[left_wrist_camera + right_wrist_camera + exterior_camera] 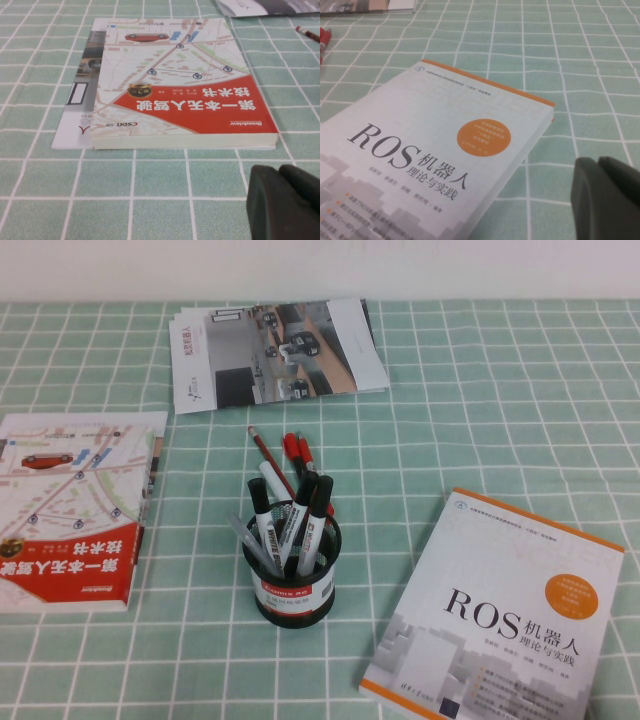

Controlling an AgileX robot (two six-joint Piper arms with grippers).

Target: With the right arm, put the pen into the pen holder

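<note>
The black mesh pen holder (296,595) stands at the table's middle, with a red-and-white label low on its side. The slim translucent grey pen (248,541) stands inside it, leaning out to the left, beside several white black-capped markers (290,515). Only the tip of my right gripper shows in the high view, at the bottom edge. My right gripper (598,162) hovers low over the cloth just beyond the ROS book's corner; its two fingers are pressed together and hold nothing. My left gripper (279,170) is shut and empty, low over the cloth in front of the red-and-white book.
Red-capped pens (297,452) and a red pencil (268,451) lie behind the holder. A red-and-white book (70,505) lies at the left, the ROS book (500,615) at the right, and brochures (275,350) at the back. A green checked cloth covers the table.
</note>
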